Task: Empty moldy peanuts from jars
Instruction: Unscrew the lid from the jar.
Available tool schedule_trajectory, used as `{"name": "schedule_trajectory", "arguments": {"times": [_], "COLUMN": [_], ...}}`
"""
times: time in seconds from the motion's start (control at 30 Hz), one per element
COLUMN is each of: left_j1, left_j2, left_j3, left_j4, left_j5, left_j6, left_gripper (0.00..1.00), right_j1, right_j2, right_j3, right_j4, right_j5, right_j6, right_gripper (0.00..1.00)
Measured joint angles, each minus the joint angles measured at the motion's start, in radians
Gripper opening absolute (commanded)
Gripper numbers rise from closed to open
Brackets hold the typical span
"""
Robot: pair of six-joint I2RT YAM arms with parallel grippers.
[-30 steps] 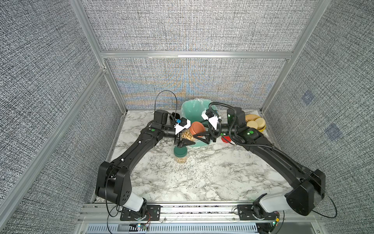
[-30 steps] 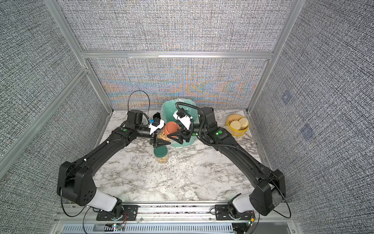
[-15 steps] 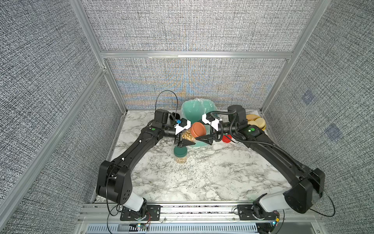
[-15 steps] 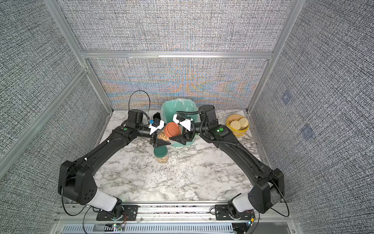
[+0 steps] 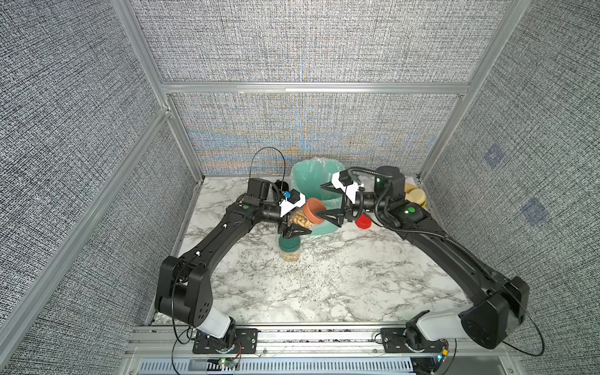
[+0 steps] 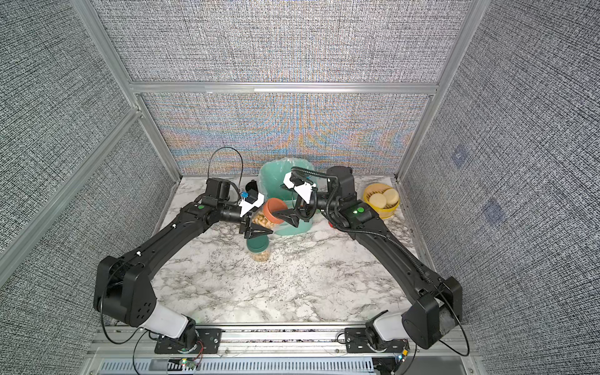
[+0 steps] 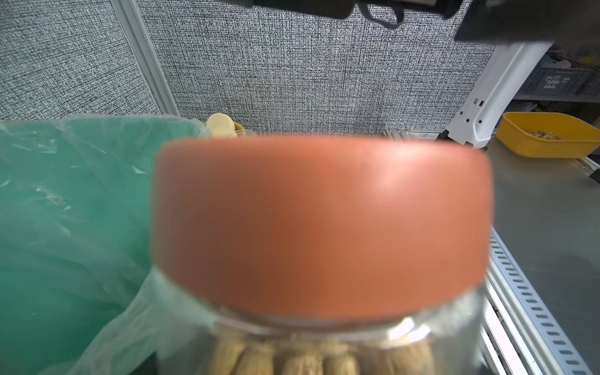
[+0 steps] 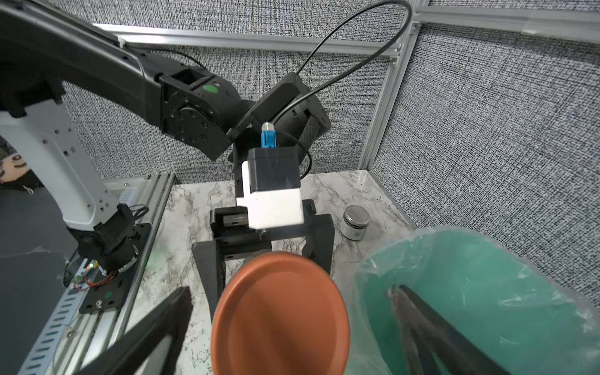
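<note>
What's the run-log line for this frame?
left claw: shut on terracotta-lid jar, tilted | right claw: open, straddling lid, not touching | lid: on | green-lid jar: standing, closed

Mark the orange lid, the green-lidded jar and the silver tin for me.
orange lid (image 8: 281,316): right wrist view, flat top face.
green-lidded jar (image 5: 290,244): in a top view, its lid.
silver tin (image 8: 356,215): right wrist view, its lid.

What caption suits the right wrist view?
Open right gripper flanking the terracotta lid of the jar in the left gripper.
</note>
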Motion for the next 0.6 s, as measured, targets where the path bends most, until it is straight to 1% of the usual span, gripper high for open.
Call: {"name": "schedule_trajectory", "arguments": {"times": [0.2,0.4,0.5,0.6], "left_j1": [0.001,0.001,0.001,0.001], "left_j2": [-0.008,-0.008,-0.008,-0.009], "left_j3": [-0.02,-0.027,-0.032,-0.032], "left_j4": [0.047,0.088,0.102,0.114], "left_j5": [-0.026,-0.04,-0.047,-0.05], "left_j6": [-0.035,-0.062,-0.07,-0.077], "left_gripper": [0.0,0.0,0.0,0.0], "right_j1": [0.006,0.042,0.072,0.094], "right_j2": [-0.053,-0.102,-0.111,-0.111], "right_j3": [-0.113,-0.21,-0.243,-0.259], "right_j4": [0.122,0.234,0.266,0.273], "right_j5": [0.058,0.198,0.27,0.33], "right_j6": [0.276,0.552,0.645,0.704], "right_gripper": [0.98,0.98,0.98,0.98]}}
